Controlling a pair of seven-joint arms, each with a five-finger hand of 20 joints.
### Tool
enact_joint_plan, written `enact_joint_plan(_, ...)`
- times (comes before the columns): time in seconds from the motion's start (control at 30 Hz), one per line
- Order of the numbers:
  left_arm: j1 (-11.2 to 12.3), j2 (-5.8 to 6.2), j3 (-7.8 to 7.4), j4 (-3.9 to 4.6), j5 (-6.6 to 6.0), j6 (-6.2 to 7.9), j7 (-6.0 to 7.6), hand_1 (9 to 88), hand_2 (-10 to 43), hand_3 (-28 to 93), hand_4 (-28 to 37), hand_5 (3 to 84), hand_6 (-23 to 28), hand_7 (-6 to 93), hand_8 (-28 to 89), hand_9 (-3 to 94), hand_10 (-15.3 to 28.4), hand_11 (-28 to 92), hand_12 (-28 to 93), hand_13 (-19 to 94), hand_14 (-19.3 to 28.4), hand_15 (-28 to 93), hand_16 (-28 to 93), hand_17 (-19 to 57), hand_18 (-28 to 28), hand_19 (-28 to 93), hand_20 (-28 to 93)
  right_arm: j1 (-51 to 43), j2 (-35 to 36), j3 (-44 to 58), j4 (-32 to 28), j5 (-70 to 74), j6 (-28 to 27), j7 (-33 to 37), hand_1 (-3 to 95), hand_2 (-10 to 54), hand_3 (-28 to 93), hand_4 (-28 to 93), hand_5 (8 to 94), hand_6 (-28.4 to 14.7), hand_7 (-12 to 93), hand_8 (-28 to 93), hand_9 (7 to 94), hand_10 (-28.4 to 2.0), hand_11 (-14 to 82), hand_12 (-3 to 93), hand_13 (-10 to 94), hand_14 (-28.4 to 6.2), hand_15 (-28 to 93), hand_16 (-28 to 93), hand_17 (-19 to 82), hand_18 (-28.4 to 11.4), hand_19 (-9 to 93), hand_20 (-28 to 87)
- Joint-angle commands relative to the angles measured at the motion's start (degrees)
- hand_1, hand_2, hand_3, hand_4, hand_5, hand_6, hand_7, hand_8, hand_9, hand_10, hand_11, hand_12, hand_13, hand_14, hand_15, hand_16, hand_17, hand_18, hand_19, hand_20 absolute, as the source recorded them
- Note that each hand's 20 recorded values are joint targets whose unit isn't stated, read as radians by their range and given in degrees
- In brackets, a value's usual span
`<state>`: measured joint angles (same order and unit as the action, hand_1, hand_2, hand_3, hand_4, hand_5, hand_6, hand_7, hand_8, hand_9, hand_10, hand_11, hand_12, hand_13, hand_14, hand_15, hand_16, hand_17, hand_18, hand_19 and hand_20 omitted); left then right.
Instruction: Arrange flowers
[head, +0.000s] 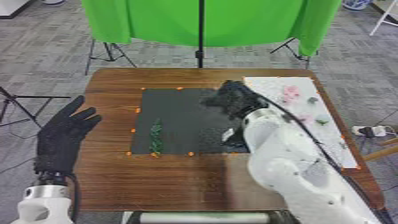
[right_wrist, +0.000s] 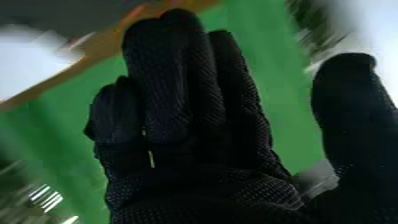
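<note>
The robot's left hand (head: 64, 131), in a black fabric glove, hangs at the left side of a brown wooden desk (head: 111, 185), fingers straight and slightly spread, pointing toward the far side. To its right, a slender green leafy stem (head: 156, 136) lies lengthwise on the left part of a dark grey rectangular mat (head: 187, 142), whose edges are dotted with small orange marks (head: 138, 110). The black-gloved right hand (head: 234, 99) is above the mat's far right part, its white arm slanting in from the near right; in the right wrist view the hand (right_wrist: 191, 115) is open, fingers extended and thumb held apart, gripping nothing. At right, a long white rectangular sheet (head: 280, 82) carries bright pink flowers (head: 290, 93) toward its far end, with a paler pink bloom (head: 305, 118) and a small green sprig (head: 321, 121) side by side nearer the robot.
</note>
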<state>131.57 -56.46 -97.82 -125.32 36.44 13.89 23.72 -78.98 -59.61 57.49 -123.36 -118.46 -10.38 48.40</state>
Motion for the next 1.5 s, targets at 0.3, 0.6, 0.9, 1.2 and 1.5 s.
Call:
enact_joint_plan(0.3,1.08,0.52,1.23,-0.03,-0.96,0.95,2.0,23.9,9.3,75,-22.6,38.0,8.8,12.4,-9,37.3,20.2,27,13,26,25.8,53,-6,-8.2,23.6,49,24,-27.59,19.61,27.49,1.29,-5.33,2.75,12.83,30.7,-2.5,72,-23,59.4,-8.0,10,-11,62.6,-24.3,22.8,14.1,60,-19.9,65,8,35,-28.3,93,20)
enact_joint_plan(0.6,0.57,0.24,1.24,0.29,-0.62,0.54,1.19,24.1,9.3,75,-22.3,37.9,8.8,12.3,-9,37.2,20.1,27,13,26,25.8,53,-6,-8.2,23.6,49,24,-30.24,19.54,29.02,2.64,-2.48,-4.51,14.52,32.2,-4.2,72,-24,59.6,-8.1,10,-10,62.7,-24.1,23.3,14.3,61,-19.7,66,7,35,-28.4,93,20)
enact_joint_plan(0.9,0.7,1.05,1.8,0.46,-1.3,0.84,1.71,24.2,9.2,75,-22.3,37.9,8.8,12.4,-9,37.2,20.0,27,13,26,25.8,53,-6,-8.2,23.5,49,24,-29.77,20.7,26.6,5.03,-2.68,-5.32,15.24,34.9,-5.9,72,-24,63.3,-6.7,11,-11,65.6,-22.8,24.6,14.6,63,-18.1,66,7,34,-28.4,93,20)
enact_joint_plan(1.2,1.2,2.88,2.59,0.57,-2.95,1.96,3.22,24.2,9.2,75,-22.1,37.9,8.7,12.5,-9,37.3,20.0,27,13,26,25.7,53,-6,-8.2,23.5,49,24,-28.35,22.5,21.74,7.45,-10.04,-4.82,12.71,50.6,-9.4,66,-28,79.8,-2.4,13,0,80.3,-15.8,32.6,17.4,74,-12.3,64,11,41,-25.4,93,28)
enact_joint_plan(1.5,1.77,2.42,1.92,0.32,-2.69,1.9,3.12,24.3,9.1,75,-22.1,37.9,8.8,12.5,-9,37.3,20.0,27,13,26,25.8,53,-6,-8.2,23.5,49,24,-27.95,22.35,22.48,4.15,-12.87,1.27,10.58,59.1,-9.5,62,-28,90.1,-0.9,15,4,90.5,-11.0,32.1,23.7,83,-8.0,62,15,48,-22.9,93,36)
